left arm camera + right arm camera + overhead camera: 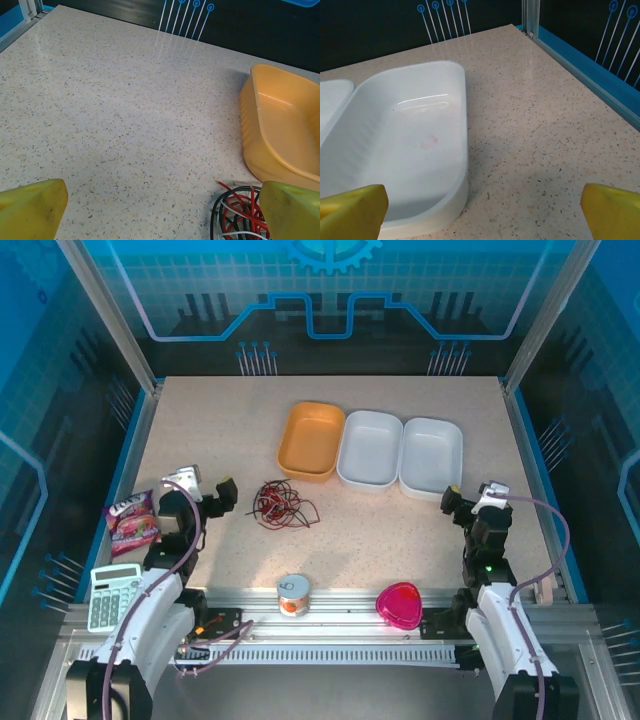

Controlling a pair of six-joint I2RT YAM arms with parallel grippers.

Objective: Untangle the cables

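- Yellow fingers (30, 210) of the left gripper (224, 494) sit at the bottom corners of its wrist view, spread fully apart and holding nothing.
- Right gripper (451, 502) is the same: its fingers (612, 210) are wide apart over bare table (400, 530), gripping nothing.
- That table is pale speckled stone-look laminate with a blue border. A metal rail (340, 635) runs along its near edge between the arm bases.
- Metal posts (110, 315) rise at the back corners. The walls (320, 300) are dark blue with printed circuit lines.
- A tin (293, 595) and a pink heart box (400, 605) stand by the rail, well apart.
- A calculator (115, 595) and a snack packet (133, 522) lie at the left edge, beside the left arm.
- The cables (283, 505) lie in one red, black and white tangle on the table, just right of the left gripper and in front of the orange tray (312, 440).
- That tray's floor shows plain orange.
- A white tray (370, 448) and a second white tray (432, 455) sit side by side to its right. The second has a faint pink smudge (427, 142) on its floor.
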